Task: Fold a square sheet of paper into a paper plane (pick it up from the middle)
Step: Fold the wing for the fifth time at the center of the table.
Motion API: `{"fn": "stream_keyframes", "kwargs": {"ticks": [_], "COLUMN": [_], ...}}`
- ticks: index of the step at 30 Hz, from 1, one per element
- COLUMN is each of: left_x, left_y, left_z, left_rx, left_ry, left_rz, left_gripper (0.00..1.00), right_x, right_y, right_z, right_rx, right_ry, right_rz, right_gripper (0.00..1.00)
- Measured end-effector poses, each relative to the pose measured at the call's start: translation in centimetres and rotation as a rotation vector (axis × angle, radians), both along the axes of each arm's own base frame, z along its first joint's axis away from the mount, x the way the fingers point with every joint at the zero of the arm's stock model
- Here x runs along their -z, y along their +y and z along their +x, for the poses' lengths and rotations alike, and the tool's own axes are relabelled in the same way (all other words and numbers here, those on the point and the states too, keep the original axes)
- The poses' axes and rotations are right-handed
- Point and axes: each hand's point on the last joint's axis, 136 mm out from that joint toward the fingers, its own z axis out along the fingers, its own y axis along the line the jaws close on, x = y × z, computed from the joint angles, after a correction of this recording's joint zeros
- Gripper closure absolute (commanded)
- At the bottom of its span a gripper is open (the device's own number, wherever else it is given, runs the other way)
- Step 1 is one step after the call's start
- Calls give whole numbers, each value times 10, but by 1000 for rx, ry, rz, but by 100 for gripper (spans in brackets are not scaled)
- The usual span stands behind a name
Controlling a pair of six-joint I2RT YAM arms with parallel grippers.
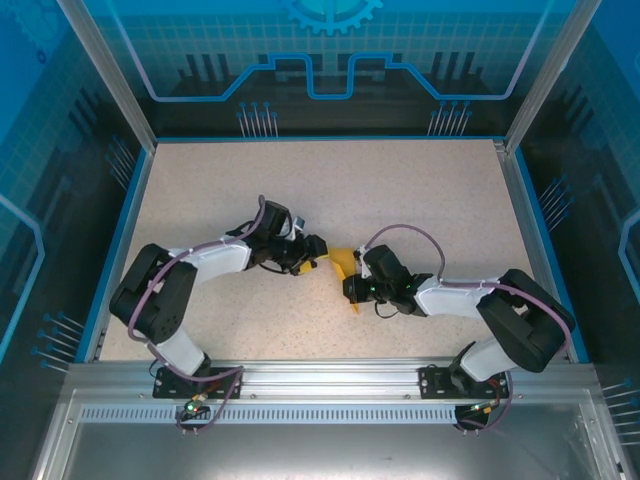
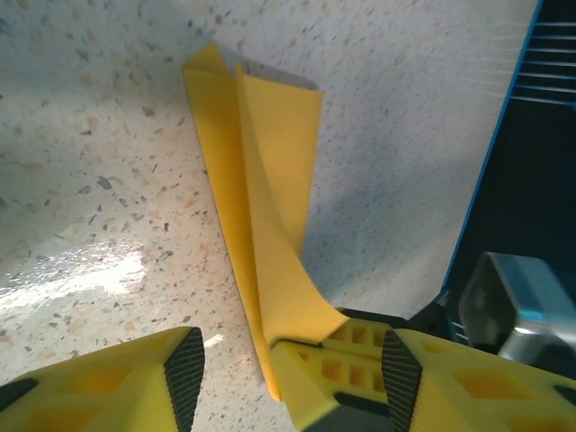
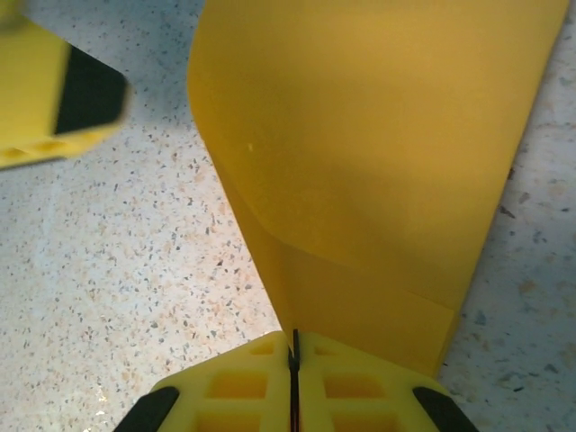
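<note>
Room: bare counter (image 1: 420,190) stretches to the far edge and both far corners, inside a blue rim (image 1: 320,138). Both arms crowd the half along the near edge.
Place: the paper plane (image 2: 270,153) sits just nearer than the counter's middle, between the two claws.
Axis: it is a slim creased strip. From above its long axis runs roughly from far edge to near edge, slightly slanted. Its narrow end meets the right claw and the wider end lies on the counter, with one flap curling upward.
Right claw (image 3: 293,360): pressed closed, pinching the plane's narrow end.
Left claw (image 2: 290,351): parted, gripping nothing, its fingers either side of that pinched end.
</note>
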Motion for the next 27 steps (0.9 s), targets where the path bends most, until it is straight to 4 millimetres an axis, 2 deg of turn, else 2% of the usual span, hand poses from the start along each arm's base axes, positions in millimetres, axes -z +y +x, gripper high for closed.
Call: {"fn": "stream_keyframes", "kwargs": {"ticks": [6,11,15,19,27], "left_x": [13,19,20,22,38], "left_y": [-10,-15,-14,-12,-9], "left_z": [13,23,22,19,10], "left_rx": [-9,-12,-12,-13,4], "left_ry": [48,82,120,157,231], "left_rz": [8,24,47,81,134], "left_gripper": [36,41,44,53,64], "right_x": [0,0,-1,-7,-4], "right_y": [1,0,3,11,29], "right_z": [-1,-1,-2,-1,-5], "right_rx": [-19,-41,-64,-93,-168], "right_ry": [-9,-25,-41,-73,-117], "right_rz": [-3,-23,-44,-62,-148], "right_gripper": [90,89,87,87,88]}}
